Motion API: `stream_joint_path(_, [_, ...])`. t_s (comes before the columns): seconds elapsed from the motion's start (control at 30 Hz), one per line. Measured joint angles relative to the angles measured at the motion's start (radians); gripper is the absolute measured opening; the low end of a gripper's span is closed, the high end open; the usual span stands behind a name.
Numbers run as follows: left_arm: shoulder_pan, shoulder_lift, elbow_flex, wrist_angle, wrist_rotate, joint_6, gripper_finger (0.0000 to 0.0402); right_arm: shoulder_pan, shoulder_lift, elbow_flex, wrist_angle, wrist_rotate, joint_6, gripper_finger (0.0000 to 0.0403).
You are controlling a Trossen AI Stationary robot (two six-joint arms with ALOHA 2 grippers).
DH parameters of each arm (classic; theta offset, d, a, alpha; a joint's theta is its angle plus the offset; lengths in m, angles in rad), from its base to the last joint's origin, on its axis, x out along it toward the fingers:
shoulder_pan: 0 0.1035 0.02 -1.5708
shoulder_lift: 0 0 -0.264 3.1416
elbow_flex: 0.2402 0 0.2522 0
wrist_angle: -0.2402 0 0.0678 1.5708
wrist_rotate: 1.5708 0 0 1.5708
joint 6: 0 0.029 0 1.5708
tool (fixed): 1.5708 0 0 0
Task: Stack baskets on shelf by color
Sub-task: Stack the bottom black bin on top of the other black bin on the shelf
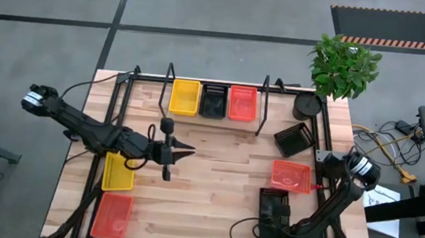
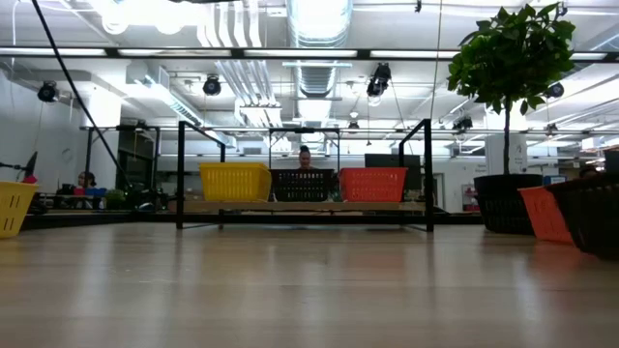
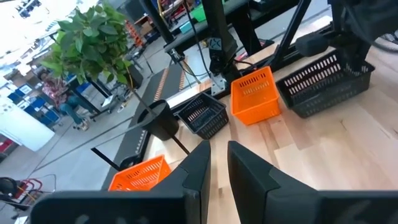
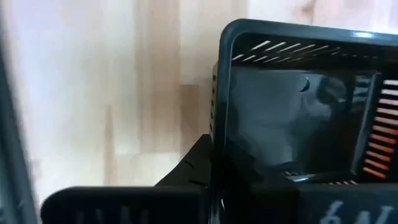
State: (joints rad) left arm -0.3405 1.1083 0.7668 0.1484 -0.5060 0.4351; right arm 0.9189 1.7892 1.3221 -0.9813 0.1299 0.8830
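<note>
Nearest the front edge, the right gripper (image 4: 217, 168) has its two dark fingers clamped on the wall of a black perforated plastic basket (image 1: 273, 208), with an orange perforated basket (image 1: 291, 176) just beyond it and another black basket (image 1: 293, 138) tilted near the round dark plant pot (image 1: 307, 106). On the left side, an orange basket (image 1: 112, 215) and a yellow basket (image 1: 118, 171) lie near the front, while the left gripper (image 1: 183, 152) hovers mid-table, fingers nearly pressed together around nothing. Farthest back, the black wire-frame shelf (image 1: 263, 108) carries a yellow basket (image 1: 184, 97), a black basket (image 1: 213, 101) and an orange basket (image 1: 242, 103) side by side.
</note>
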Motion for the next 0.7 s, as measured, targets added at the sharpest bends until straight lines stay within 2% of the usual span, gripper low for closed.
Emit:
stream_joint_path(0.17, [0.000,-0.045,-0.017,-0.001,0.000,0.001,0.0038,-0.020,-0.031,0.069,-0.030,0.001,-0.170,0.0009])
stream_joint_path(0.33, [0.000,-0.134,-0.035,-0.002,-0.003,0.021,0.0038,-0.073,-0.059,0.151,-0.057,0.100,-0.280,0.0009])
stream_joint_path(0.47, [-0.001,-0.210,-0.049,0.001,-0.005,-0.008,0.0038,-0.149,-0.064,0.230,-0.098,0.153,-0.381,0.0009])
stream_joint_path(0.7, [-0.001,-0.274,-0.111,0.007,-0.006,-0.067,0.0038,-0.328,-0.064,0.320,-0.135,0.162,-0.548,0.0009])
